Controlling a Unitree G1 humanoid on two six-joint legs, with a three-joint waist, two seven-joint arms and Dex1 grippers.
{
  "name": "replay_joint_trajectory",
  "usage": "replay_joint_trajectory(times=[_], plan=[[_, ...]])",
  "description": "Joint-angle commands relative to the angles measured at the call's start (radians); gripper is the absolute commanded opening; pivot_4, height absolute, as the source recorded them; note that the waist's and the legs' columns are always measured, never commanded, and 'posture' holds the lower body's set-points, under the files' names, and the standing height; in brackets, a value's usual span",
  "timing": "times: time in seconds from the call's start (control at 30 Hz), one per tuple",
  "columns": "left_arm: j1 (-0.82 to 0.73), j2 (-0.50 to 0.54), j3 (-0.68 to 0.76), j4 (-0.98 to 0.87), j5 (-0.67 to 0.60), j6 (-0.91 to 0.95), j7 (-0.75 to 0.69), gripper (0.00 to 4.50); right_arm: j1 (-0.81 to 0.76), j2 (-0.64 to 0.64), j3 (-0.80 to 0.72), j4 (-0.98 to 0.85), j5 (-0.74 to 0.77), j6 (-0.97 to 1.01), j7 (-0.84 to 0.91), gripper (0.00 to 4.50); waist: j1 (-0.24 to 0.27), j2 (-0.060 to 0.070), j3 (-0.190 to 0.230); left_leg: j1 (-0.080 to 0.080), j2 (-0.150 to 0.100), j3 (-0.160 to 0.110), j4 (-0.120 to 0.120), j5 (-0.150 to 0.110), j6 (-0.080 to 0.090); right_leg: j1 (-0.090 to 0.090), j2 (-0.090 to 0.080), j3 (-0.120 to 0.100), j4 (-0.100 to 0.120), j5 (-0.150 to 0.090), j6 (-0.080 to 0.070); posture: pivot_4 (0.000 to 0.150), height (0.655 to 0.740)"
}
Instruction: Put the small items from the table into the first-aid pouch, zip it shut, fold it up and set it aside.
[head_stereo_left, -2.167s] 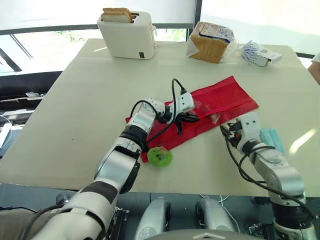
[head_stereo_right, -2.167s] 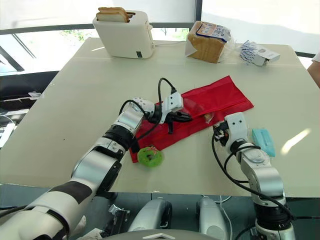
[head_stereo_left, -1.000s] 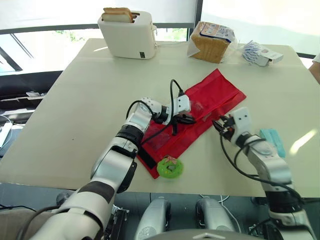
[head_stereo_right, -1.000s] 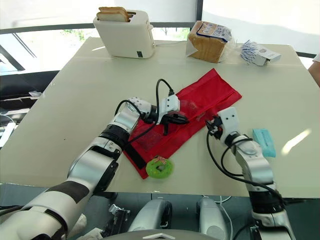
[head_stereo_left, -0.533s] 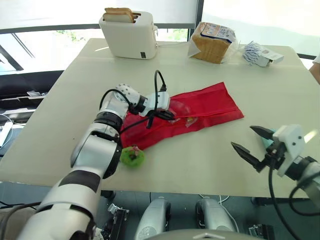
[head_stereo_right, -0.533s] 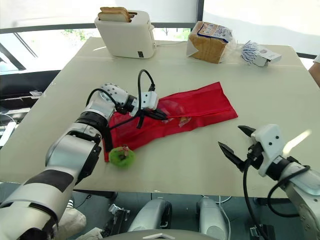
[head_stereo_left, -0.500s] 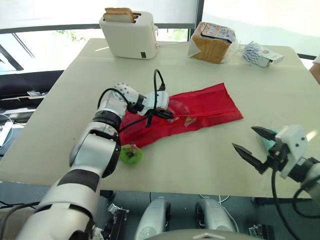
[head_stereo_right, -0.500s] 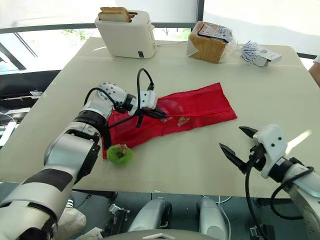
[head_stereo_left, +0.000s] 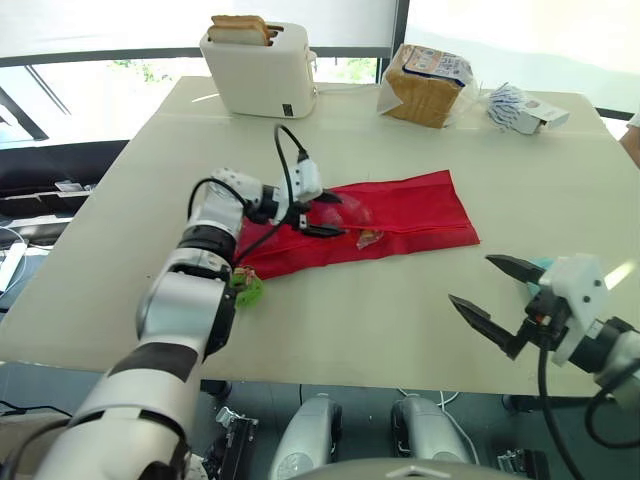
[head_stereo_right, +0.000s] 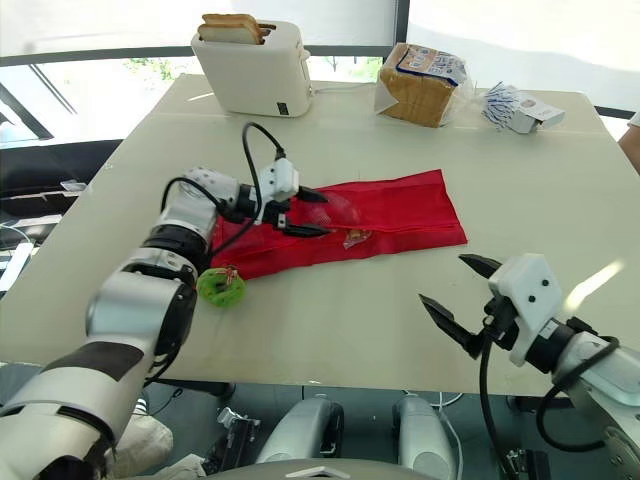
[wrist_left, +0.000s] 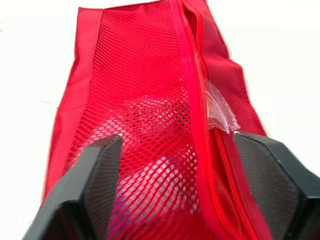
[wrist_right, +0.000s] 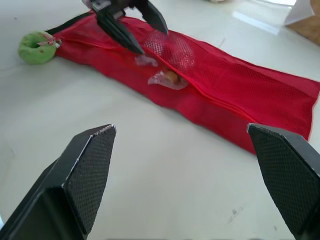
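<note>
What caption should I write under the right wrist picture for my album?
Open right gripper faces the red pouch, with the open left gripper poised over it.

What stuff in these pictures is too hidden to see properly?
Contents of the red mesh pouch: left wrist view, mesh blurs them.
Small clear-wrapped item by the zipper: right wrist view, too small to identify.
Green ring-shaped item: left eye view, left arm covers part.
</note>
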Motion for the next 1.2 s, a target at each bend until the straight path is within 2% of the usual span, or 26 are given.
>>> replay_joint_trajectory(times=[0.03,0.27,0.43,0.67,0.8,0.9,0.97,1.0,1.03,1.1,1.2], plan=[[0.013,-0.002,-0.016,-0.090,0.027,0.010,0.075,3.57,-0.068,-0.009,0.070,0.016,-0.037,0.000,-0.030,4.50,-0.001,-0.002,0.001,0.000,0.000,0.000,0.000,0.000,0.000,0.000,0.000,0.000,0.000,0.000,0.000,0.150,0.7400],[0.029,0.009,-0.029,-0.134,0.046,0.045,0.152,3.57,-0.354,0.128,0.364,0.242,-0.152,0.082,-0.143,4.50,-0.006,-0.002,0.001,0.001,0.000,0.000,0.000,0.002,-0.004,0.000,0.001,0.001,0.001,0.000,0.000,0.150,0.7400],[0.043,0.029,-0.017,-0.167,0.023,0.072,0.157,3.57,-0.500,0.320,0.488,0.470,-0.217,0.081,-0.208,4.50,-0.005,-0.002,0.001,0.000,0.000,0.000,-0.001,0.003,-0.005,-0.001,0.000,0.001,0.000,0.000,0.000,0.150,0.7400],[0.088,0.055,-0.010,-0.246,-0.007,0.110,0.135,3.57,-0.614,0.482,0.521,0.701,-0.299,0.058,-0.260,4.50,-0.006,-0.002,0.001,0.000,-0.001,0.000,-0.001,0.003,-0.005,-0.003,0.000,0.001,0.001,0.000,0.000,0.150,0.7400],[0.105,0.055,-0.010,-0.283,-0.020,0.133,0.129,3.57,-0.631,0.531,0.501,0.752,-0.313,0.071,-0.276,4.50,-0.006,-0.002,0.001,0.000,-0.001,0.000,-0.001,0.003,-0.005,-0.003,0.000,0.001,0.001,0.000,0.000,0.150,0.7400],[0.114,0.054,-0.017,-0.299,-0.026,0.143,0.119,2.71,-0.642,0.559,0.493,0.787,-0.323,0.080,-0.289,4.50,-0.008,-0.002,0.000,0.000,-0.001,0.000,-0.001,0.003,-0.005,-0.003,0.000,0.001,0.001,0.000,0.000,0.150,0.7400],[0.120,0.051,-0.025,-0.306,-0.025,0.140,0.112,1.73,-0.662,0.584,0.486,0.833,-0.345,0.067,-0.315,3.93,-0.009,-0.002,0.000,0.000,-0.001,0.000,-0.001,0.003,-0.006,-0.004,0.000,0.001,0.002,0.000,0.000,0.150,0.7400],[0.121,0.049,-0.027,-0.309,-0.025,0.140,0.112,1.61,-0.668,0.591,0.483,0.847,-0.352,0.063,-0.321,3.83,-0.009,-0.002,0.000,0.000,-0.001,0.000,-0.001,0.003,-0.006,-0.004,0.000,0.001,0.002,0.000,0.000,0.150,0.7400],[0.123,0.046,-0.028,-0.312,-0.027,0.144,0.110,0.96,-0.675,0.599,0.479,0.862,-0.361,0.056,-0.330,3.21,-0.009,-0.002,0.000,0.000,-0.001,0.000,-0.001,0.003,-0.006,-0.004,0.000,0.001,0.002,0.000,0.000,0.150,0.7400],[0.126,0.041,-0.030,-0.317,-0.029,0.145,0.106,0.17,-0.695,0.623,0.467,0.903,-0.382,0.036,-0.356,2.40,-0.010,-0.002,0.000,0.000,-0.001,0.000,-0.001,0.003,-0.006,-0.004,0.000,0.001,0.002,0.000,0.000,0.150,0.7400],[0.128,0.036,-0.032,-0.321,-0.029,0.143,0.100,0.00,-0.711,0.649,0.453,0.946,-0.412,0.002,-0.389,1.26,-0.009,-0.002,0.000,0.000,-0.001,0.001,-0.001,0.003,-0.006,-0.004,0.000,0.002,0.002,0.000,0.000,0.150,0.7400]])
